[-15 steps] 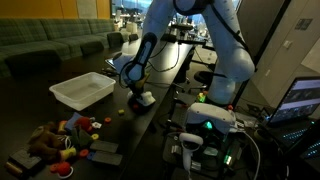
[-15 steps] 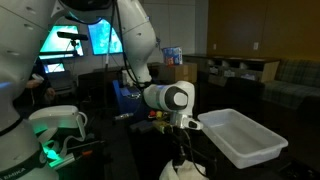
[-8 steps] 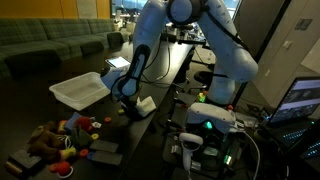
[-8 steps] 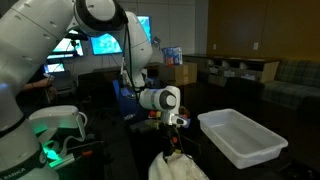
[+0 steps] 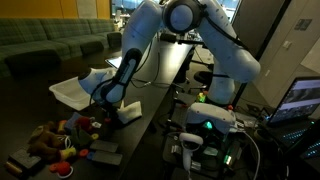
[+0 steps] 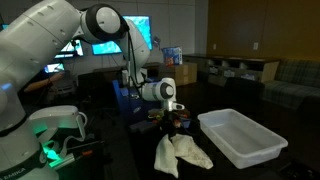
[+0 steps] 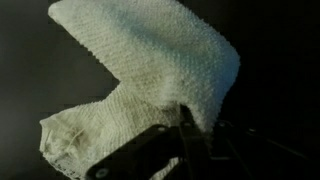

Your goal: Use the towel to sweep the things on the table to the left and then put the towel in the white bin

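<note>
The white knitted towel (image 7: 150, 70) lies spread on the dark table (image 5: 150, 100). It shows in both exterior views (image 5: 128, 110) (image 6: 180, 152). My gripper (image 7: 190, 140) is low over the table and its fingers are closed on one edge of the towel. In both exterior views the gripper (image 5: 108, 100) (image 6: 168, 120) sits over the table, close beside the white bin (image 5: 82, 90) (image 6: 240, 135). The bin is open and looks empty. Small coloured things (image 6: 158, 116) show right by the gripper; I cannot tell them apart.
A pile of toys and blocks (image 5: 60, 138) lies on the table near the bin. A lit green device (image 5: 210, 122) and cables stand on the table's other side. Monitors (image 6: 100, 38) and boxes (image 6: 180, 72) are behind.
The arm has swung along the table toward the pile of toys, dragging the towel with it. The towel now lies more spread out behind the gripper.
</note>
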Robot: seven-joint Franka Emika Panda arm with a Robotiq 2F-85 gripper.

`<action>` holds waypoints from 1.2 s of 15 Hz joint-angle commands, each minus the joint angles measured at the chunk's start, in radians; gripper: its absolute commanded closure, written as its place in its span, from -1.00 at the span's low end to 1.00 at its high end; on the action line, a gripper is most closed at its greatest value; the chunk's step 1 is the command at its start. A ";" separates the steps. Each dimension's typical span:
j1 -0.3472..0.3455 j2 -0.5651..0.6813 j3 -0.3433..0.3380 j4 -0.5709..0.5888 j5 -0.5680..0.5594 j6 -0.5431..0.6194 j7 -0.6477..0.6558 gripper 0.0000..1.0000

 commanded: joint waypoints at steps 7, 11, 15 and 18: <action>0.088 0.053 0.114 0.271 0.043 -0.027 -0.099 0.75; 0.079 0.048 0.150 0.354 0.104 -0.028 -0.128 0.75; 0.070 0.011 0.158 0.379 0.146 -0.006 -0.161 0.75; 0.055 -0.056 0.160 0.351 0.165 0.018 -0.181 0.76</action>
